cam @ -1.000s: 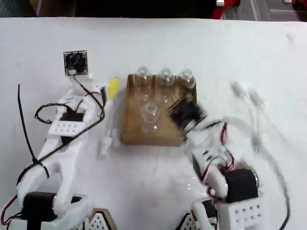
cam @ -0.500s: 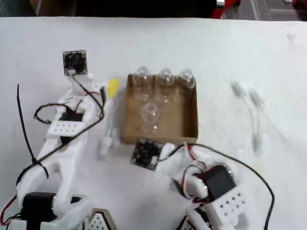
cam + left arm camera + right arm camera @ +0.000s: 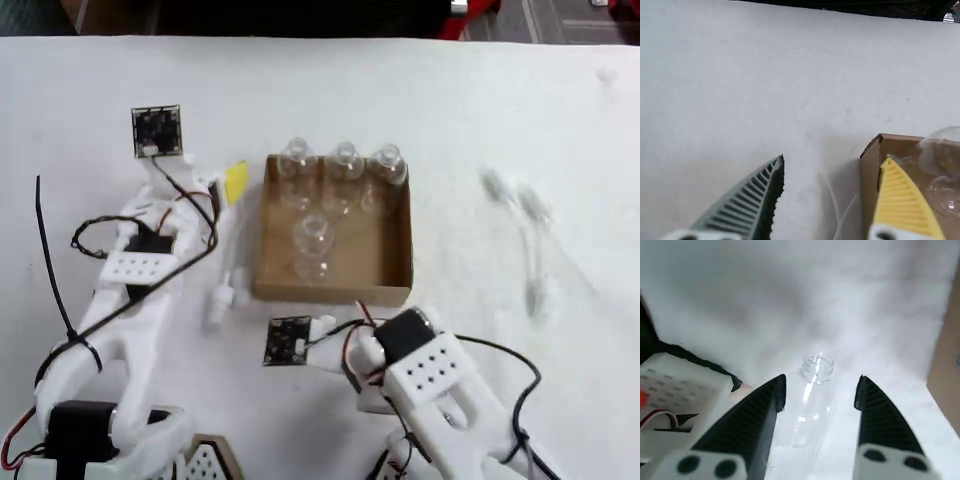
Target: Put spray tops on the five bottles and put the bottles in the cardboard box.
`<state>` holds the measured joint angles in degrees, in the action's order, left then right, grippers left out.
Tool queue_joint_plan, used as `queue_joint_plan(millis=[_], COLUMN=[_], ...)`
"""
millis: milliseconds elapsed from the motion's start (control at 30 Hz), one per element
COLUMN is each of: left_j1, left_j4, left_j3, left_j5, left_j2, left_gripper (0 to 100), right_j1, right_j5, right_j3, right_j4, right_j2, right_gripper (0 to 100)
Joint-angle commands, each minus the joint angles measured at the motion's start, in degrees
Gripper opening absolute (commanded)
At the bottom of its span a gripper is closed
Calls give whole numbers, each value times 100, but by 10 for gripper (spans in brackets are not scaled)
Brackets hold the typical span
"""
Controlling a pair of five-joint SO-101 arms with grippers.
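Open, gripping nothing: left pincer (image 3: 834, 160), parked just left of the far-left corner of the cardboard box (image 3: 385, 262). In its wrist view, yellow finger (image 3: 900, 200) overlapping the box wall, both fingers cut off at the base. Open as well: right pincer (image 3: 822, 378), low over the desk (image 3: 120, 90) off the near-left corner of the box. Between its spread fingers, a clear bottle (image 3: 810, 405) lying on its side in front of the box, neck bare, lower body cut off from view; touching or not, impossible to tell. In the box, four more bottles (image 3: 345, 160): three along the far wall, one mid-box, tops on or off unclear through the clear plastic. Far right on the desk, pale blurred bits (image 3: 525, 215), too faint to name.
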<state>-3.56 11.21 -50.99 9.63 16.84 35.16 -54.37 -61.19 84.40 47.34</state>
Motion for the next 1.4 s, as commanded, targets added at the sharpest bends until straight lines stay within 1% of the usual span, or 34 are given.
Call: queue_joint_plan(millis=[0, 233, 467, 533, 667, 767, 900, 1000, 1200, 1267, 1367], left_j1=[-48, -48, -48, -48, -48, -48, -40, -40, -40, -40, -40], left_j4=[-167, -167, -167, -167, -167, -167, -167, -167, -167, -167, -167], left_j3=[70, 70, 70, 70, 70, 70, 70, 70, 70, 70, 70], left_j5=[-35, -35, -35, -35, -35, -35, -35, -44, -44, -44, -44], left_j2=[57, 57, 57, 57, 57, 57, 57, 57, 57, 57, 57], left_gripper=[286, 286, 286, 286, 286, 286, 286, 286, 286, 286, 286], right_j1=[-31, -31, -57, -57, -57, -57, -57, -57, -92, -303, -910], right_j5=[-18, -18, -18, -18, -26, -26, -35, -35, -26, -18, 97], right_j3=[-26, -237, -642, -651, -659, -659, -492, 88, 2321, 3103, 4176], right_j4=[-321, -400, -945, -1024, -1279, -1270, -1244, -760, 980, 1279, 1323], right_j2=[-242, -462, -453, -426, -462, -453, -418, -418, -409, -400, -400], right_gripper=[205, 205, 198, 153, 13, 34, 16, 16, 16, 16, 16])
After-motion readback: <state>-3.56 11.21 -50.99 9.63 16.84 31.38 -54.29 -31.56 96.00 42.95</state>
